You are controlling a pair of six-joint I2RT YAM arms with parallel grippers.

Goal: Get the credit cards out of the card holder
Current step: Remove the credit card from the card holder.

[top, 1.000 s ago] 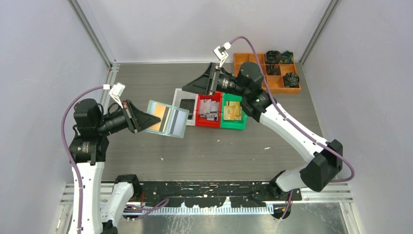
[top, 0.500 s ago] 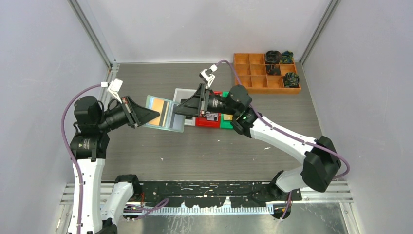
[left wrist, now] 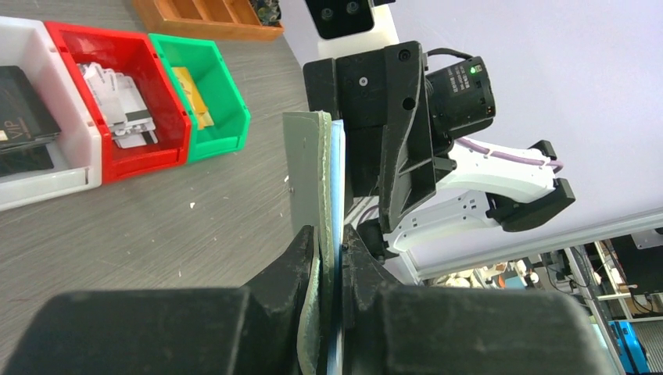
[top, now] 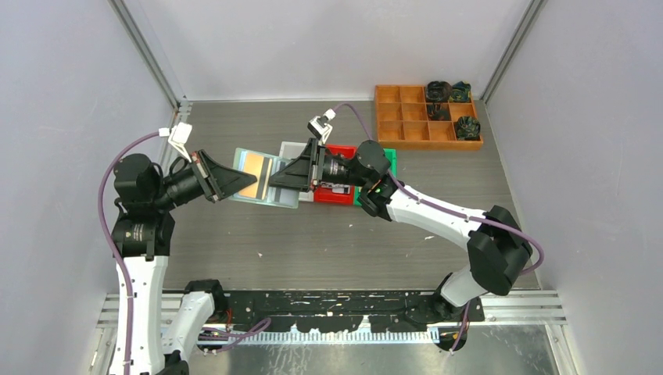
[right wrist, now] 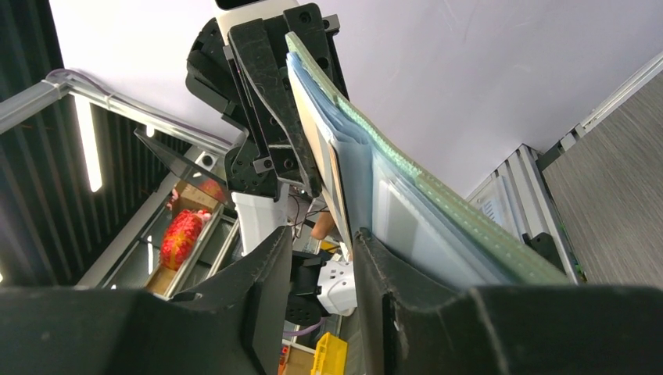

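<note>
My left gripper (top: 237,181) is shut on the left edge of the mint-green card holder (top: 270,195) and holds it open and above the table. A gold credit card (top: 252,178) and a dark-striped one show in its pockets. In the left wrist view the holder (left wrist: 317,168) is edge-on between my fingertips (left wrist: 332,238). My right gripper (top: 272,182) is at the holder's middle, open. In the right wrist view the holder (right wrist: 406,195) runs along the outside of the right finger (right wrist: 379,293), and the gold card's edge (right wrist: 332,176) ends just above the gap (right wrist: 324,242).
A white bin (left wrist: 47,172) holds black cards, a red bin (left wrist: 160,101) silvery cards, and a green bin (left wrist: 227,101) gold cards; they stand under my right arm. A wooden compartment tray (top: 414,129) is at the back right.
My right arm has swung left from above the bins to the holder's middle. My left gripper has raised the holder slightly and turned it toward the right gripper.
</note>
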